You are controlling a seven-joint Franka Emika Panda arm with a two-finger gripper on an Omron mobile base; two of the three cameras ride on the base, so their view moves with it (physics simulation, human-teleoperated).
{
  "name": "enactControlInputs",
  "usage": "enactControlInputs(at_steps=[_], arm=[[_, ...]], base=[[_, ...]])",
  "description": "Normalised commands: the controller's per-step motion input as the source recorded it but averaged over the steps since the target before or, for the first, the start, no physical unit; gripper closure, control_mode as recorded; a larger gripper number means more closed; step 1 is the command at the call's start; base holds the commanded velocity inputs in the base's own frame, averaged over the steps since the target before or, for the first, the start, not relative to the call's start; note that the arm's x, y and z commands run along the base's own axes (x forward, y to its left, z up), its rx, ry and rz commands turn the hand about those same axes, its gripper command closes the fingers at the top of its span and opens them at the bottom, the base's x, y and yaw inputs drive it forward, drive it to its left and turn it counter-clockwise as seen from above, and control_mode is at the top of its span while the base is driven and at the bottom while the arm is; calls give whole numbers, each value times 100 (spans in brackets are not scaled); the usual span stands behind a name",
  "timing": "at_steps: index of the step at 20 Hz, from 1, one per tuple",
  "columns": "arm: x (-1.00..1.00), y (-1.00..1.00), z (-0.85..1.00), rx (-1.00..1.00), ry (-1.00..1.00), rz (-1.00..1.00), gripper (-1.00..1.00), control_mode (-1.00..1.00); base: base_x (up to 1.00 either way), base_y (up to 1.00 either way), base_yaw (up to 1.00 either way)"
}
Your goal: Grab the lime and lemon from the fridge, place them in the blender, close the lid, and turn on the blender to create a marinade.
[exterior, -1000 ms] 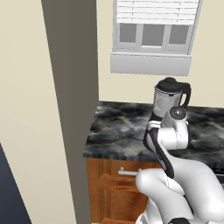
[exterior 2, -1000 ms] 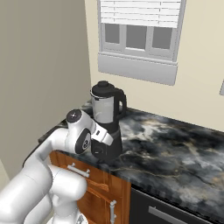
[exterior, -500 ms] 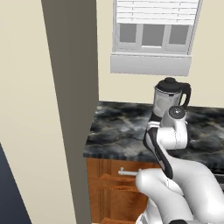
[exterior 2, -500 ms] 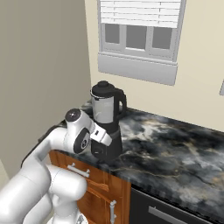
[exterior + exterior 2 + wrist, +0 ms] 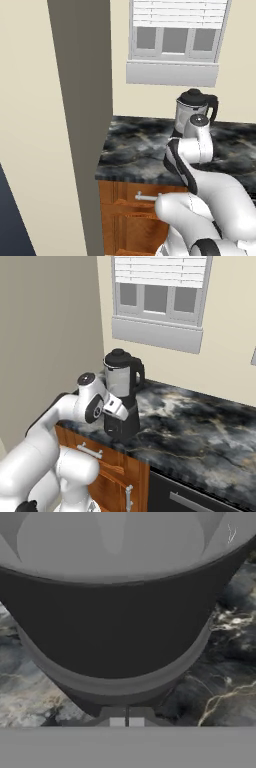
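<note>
End effector (image 5: 126, 722) fully closed, empty, tips at the blender (image 5: 121, 401) base; table (image 5: 200, 431) bare to the right.

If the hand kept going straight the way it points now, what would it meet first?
The blender's dark base. In the hand view the shut hand sits right in front of it, tips together, with the clear jar above. It looks very close, perhaps already touching; depth is unclear.

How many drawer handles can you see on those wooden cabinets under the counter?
2: one horizontal handle on the drawer below the blender, one vertical handle lower down beside it. The arm may hide others.
</note>
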Motion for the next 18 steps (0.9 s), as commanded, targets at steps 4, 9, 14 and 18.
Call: enactControlInputs(at_steps=[4,9,14,18], arm=[[24,5,-95,0,-7,0,100,-100],[8,0,-88,0,-22,0,100,-100],[-4,12,-72,0,-19,0,100,-100],[-35,39,-25,0,3,0,100,-100]], base=[[0,0,0],[0,0,0],[0,0,0],[0,0,0]])
